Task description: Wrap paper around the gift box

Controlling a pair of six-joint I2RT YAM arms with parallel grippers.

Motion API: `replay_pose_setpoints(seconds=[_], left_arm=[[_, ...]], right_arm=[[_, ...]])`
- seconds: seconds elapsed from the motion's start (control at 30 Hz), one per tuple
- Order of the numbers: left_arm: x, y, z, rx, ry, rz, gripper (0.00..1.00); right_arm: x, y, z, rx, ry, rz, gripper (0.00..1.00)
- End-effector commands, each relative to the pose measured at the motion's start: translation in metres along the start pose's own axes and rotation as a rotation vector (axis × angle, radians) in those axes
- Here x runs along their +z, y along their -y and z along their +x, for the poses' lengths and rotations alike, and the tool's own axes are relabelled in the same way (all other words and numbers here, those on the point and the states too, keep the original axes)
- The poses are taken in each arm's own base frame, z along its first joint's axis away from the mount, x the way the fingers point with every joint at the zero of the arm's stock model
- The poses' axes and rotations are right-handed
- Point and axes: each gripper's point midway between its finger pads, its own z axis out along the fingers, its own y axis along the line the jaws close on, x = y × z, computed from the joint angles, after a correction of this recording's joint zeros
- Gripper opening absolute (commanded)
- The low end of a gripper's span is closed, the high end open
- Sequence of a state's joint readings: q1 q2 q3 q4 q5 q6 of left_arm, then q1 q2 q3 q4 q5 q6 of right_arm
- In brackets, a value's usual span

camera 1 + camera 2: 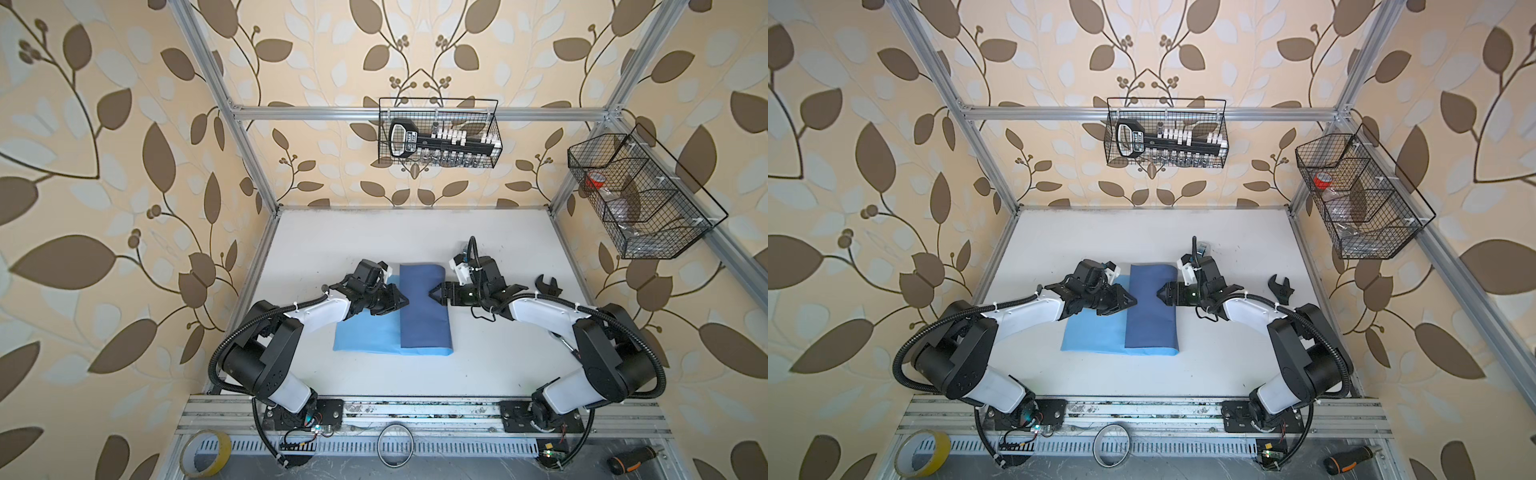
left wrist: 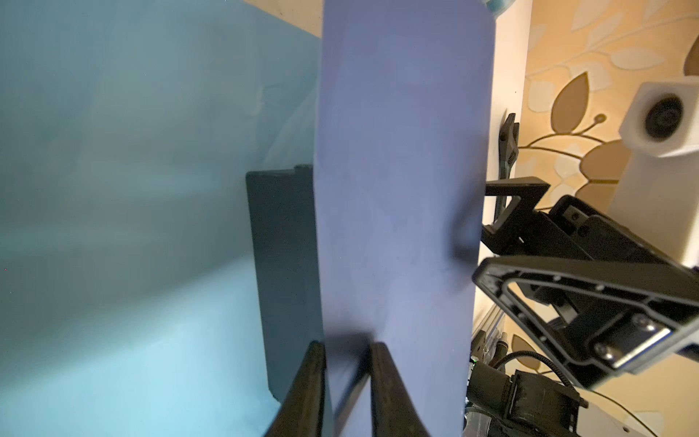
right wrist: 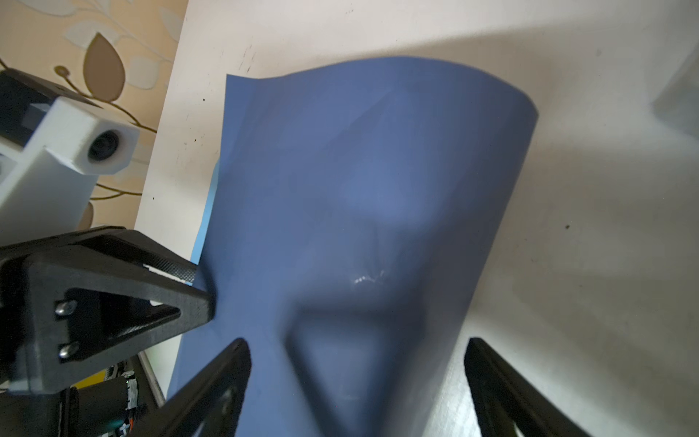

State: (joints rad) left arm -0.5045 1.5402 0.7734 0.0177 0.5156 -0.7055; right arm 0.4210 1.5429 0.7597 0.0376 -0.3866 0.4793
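Note:
The paper (image 1: 365, 336) lies flat on the table, light blue side up. Its slate-blue flap (image 1: 424, 316) is folded over to the left and bulges along the right-hand fold. The gift box (image 2: 283, 265) shows only in the left wrist view, as a dark edge sticking out from under the flap. My left gripper (image 1: 405, 301) (image 2: 348, 346) sits at the flap's free left edge. Its fingers stand a narrow gap apart, and the paper edge runs between them. On the fold side, my right gripper (image 1: 434, 293) (image 3: 355, 352) is wide open, with the bulging paper between its fingers.
A black adjustable wrench (image 1: 548, 286) lies right of the right wrist. Wire baskets hang on the back rail (image 1: 440, 133) and the right rail (image 1: 640, 195). On the front ledge are a yellow tape roll (image 1: 208, 453), a ring (image 1: 395, 444) and a screwdriver (image 1: 631, 457).

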Motion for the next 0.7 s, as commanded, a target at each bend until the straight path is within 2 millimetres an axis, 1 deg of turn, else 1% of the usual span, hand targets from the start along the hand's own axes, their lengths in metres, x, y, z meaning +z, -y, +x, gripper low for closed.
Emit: replay_pose_setpoints(seconds=[0.0, 0.1, 0.3, 0.53, 0.67], left_arm=[[0.01, -0.042, 0.022, -0.034, -0.06, -0.152, 0.21], [0.011, -0.042, 0.021, -0.034, -0.06, -0.152, 0.19], [0.012, -0.043, 0.022, -0.034, -0.064, -0.15, 0.17], [0.013, -0.043, 0.022, -0.03, -0.069, -0.151, 0.16], [0.013, -0.043, 0.022, -0.029, -0.069, -0.15, 0.16]], right_arm=[[0.004, -0.002, 0.005, -0.007, -0.058, -0.026, 0.9], [0.008, -0.006, 0.01, 0.01, -0.1, -0.061, 0.88], [0.014, -0.005, 0.015, 0.025, -0.134, -0.072, 0.84], [0.016, -0.001, 0.009, 0.029, -0.135, -0.057, 0.83], [0.011, 0.003, -0.004, 0.02, -0.1, -0.026, 0.87]])
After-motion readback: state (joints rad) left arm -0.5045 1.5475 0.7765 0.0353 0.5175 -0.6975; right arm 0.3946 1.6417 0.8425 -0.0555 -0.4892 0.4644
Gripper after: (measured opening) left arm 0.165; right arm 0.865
